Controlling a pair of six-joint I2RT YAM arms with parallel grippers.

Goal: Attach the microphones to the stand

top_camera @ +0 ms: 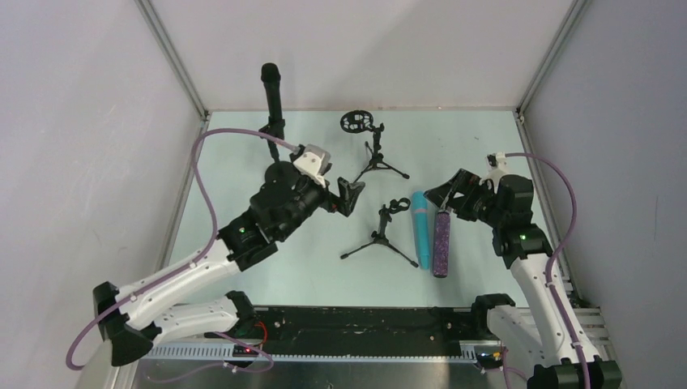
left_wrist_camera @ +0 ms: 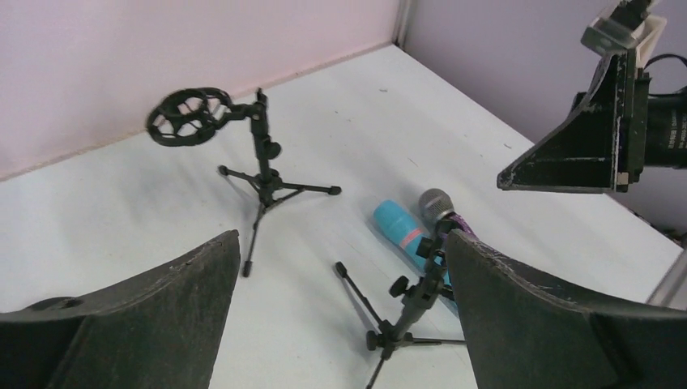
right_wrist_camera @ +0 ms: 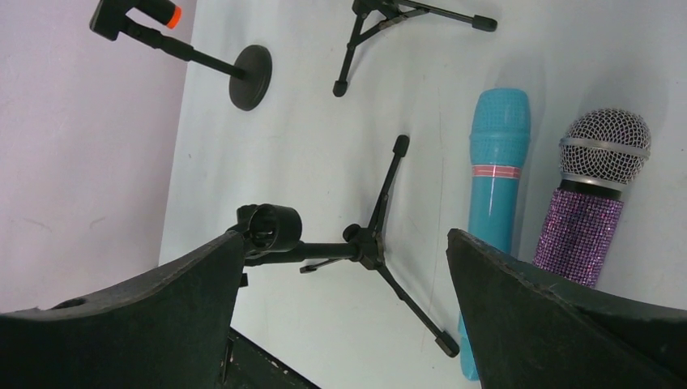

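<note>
- Two pincers in all: the left gripper (top_camera: 350, 197) hangs just left of the clip tripod (top_camera: 387, 228), jaws spread wide with nothing between them. The right gripper (top_camera: 444, 193) hangs to that tripod's right, above the heads of two lying microphones, its jaws likewise wide apart and empty.
- One pale table (top_camera: 324, 267) carries everything.
- Three stands are counted. The clip tripod stands mid-table with its clip empty. The ring-mount tripod (top_camera: 375, 156) stands behind it, its ring also empty. The round-base stand (top_camera: 275, 130) stands behind it and to the left, and its base is largely hidden by the left arm in the top view.
- Three microphones are counted. The black microphone (top_camera: 270, 85) sits upright in the round-base stand. In the right wrist view its orange-red end (right_wrist_camera: 166, 14) shows and the rest is cut off by the frame edge.
- The cyan-blue microphone (top_camera: 421, 229) lies flat just right of the clip tripod. One tripod foot ends close to it, and whether they touch cannot be told.
- The purple microphone (top_camera: 441, 241), glittery with a silver mesh head, lies beside the cyan one on its far side from the tripod. In the right wrist view a finger hides the tails of both.
</note>
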